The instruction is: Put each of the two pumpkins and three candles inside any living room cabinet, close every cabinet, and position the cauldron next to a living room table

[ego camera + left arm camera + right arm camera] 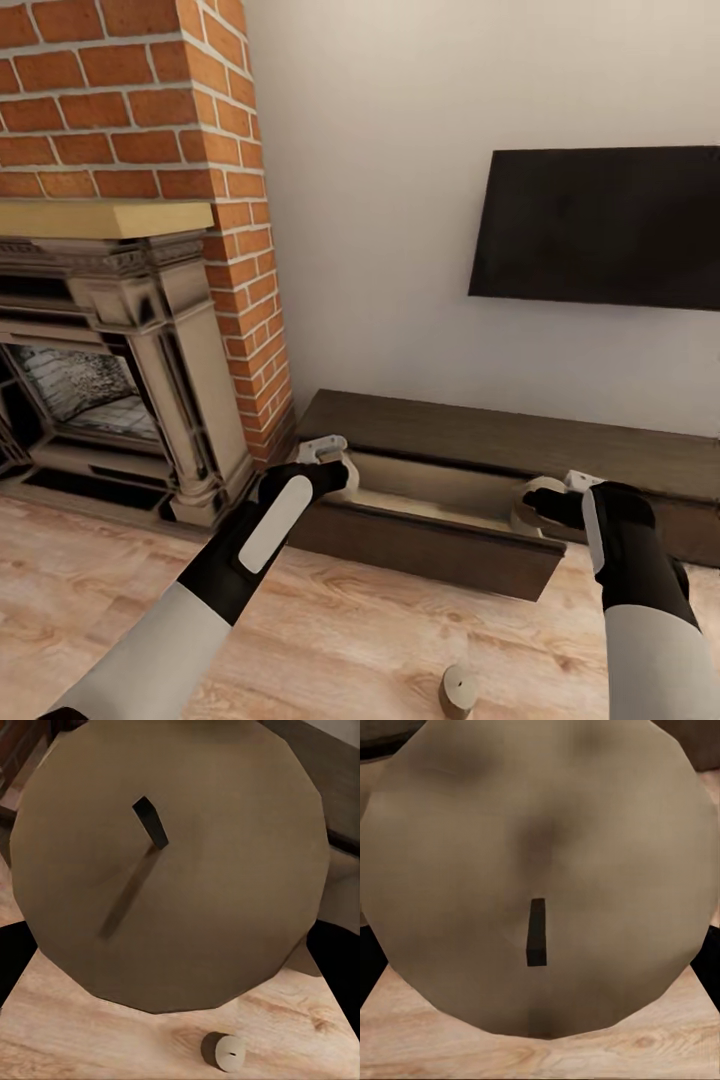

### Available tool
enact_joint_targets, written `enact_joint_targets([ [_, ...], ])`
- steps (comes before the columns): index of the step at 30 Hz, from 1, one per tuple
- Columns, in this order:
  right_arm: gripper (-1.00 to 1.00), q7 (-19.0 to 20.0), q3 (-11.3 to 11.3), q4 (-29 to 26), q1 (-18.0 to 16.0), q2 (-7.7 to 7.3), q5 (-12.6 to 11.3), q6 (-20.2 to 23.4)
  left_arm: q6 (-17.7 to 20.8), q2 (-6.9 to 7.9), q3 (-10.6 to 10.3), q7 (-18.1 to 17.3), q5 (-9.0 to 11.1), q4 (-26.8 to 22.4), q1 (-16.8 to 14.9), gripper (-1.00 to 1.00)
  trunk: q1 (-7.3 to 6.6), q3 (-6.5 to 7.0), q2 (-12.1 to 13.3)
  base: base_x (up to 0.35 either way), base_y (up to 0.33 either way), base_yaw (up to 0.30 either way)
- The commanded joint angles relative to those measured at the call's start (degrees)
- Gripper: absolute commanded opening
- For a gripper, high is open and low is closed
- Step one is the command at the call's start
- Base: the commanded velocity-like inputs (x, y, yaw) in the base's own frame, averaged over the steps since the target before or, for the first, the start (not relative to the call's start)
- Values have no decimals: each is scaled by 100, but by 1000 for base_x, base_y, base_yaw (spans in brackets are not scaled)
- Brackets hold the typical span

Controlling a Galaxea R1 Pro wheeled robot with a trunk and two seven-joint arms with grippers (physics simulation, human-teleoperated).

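The cabinet (500, 432) runs low along the wall, and one drawer (430, 545) is pulled out. My left gripper (335, 468) is shut on a candle (351, 472) over the drawer's left end. In the left wrist view that candle (180, 870) shows its tan top and dark wick close up. My right gripper (553, 497) is shut on a second candle (530, 502) over the drawer's right end; its top (540, 870) is close to the right wrist camera. A third candle (458, 690) (223, 1051) stands on the wood floor in front of the drawer. Pumpkins, cauldron and table are out of view.
A brick chimney with a stone fireplace (120, 390) stands to the left of the cabinet. A dark television (600, 225) hangs on the wall above it. Wood floor (380, 630) lies between me and the pulled-out drawer front.
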Motion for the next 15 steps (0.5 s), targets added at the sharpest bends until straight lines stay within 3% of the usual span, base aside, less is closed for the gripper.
enact_joint_targets([
  [1,-100,-18,86,58,0,41,113,-5,-2,8,1,-5,-3,11,1,-100,0,5,0,277,165,-123],
  [5,-100,-20,218,165,18,110,94,1,-3,38,6,-6,-12,43,1,-100,0,18,0,275,199,-86],
  [15,-100,-11,225,149,22,103,70,2,0,48,2,3,-31,55,1,-100,0,86,0,259,231,-198],
])
